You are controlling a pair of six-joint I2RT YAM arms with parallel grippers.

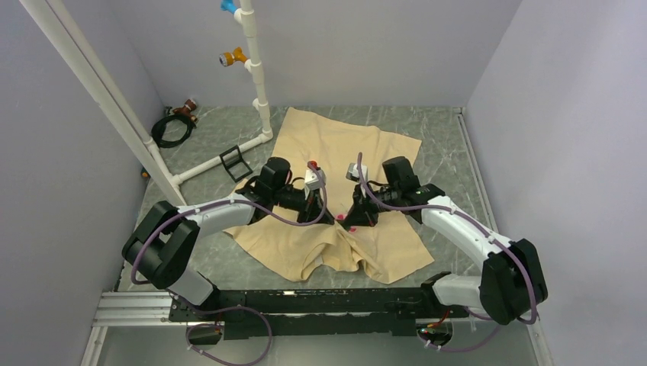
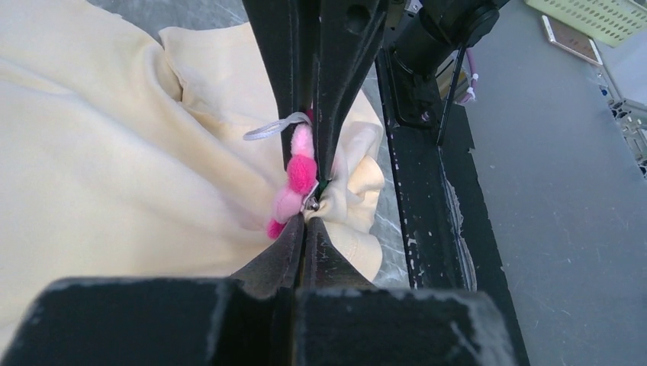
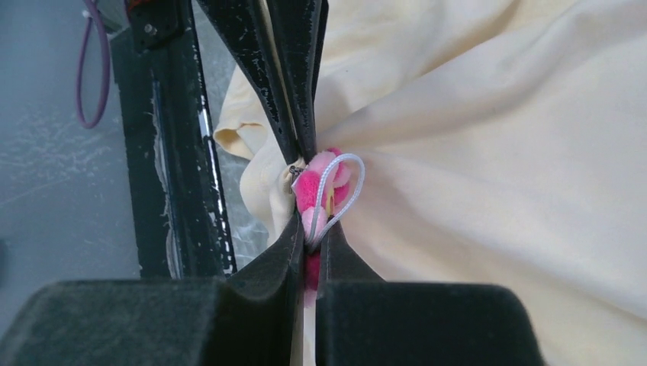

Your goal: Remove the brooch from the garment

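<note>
At frame centre, the left gripper (image 2: 307, 223) is clenched on a garment (image 2: 114, 152) fold; the right gripper (image 3: 311, 238) grasps the brooch (image 3: 314, 184) beside it.

No legible txt, nos., brand marks or signs in any view. Thin white strip (image 2: 267, 128) next to the brooch (image 2: 299, 171) on the garment (image 2: 114, 152): too small and blurred to tell if it's printed.
</note>
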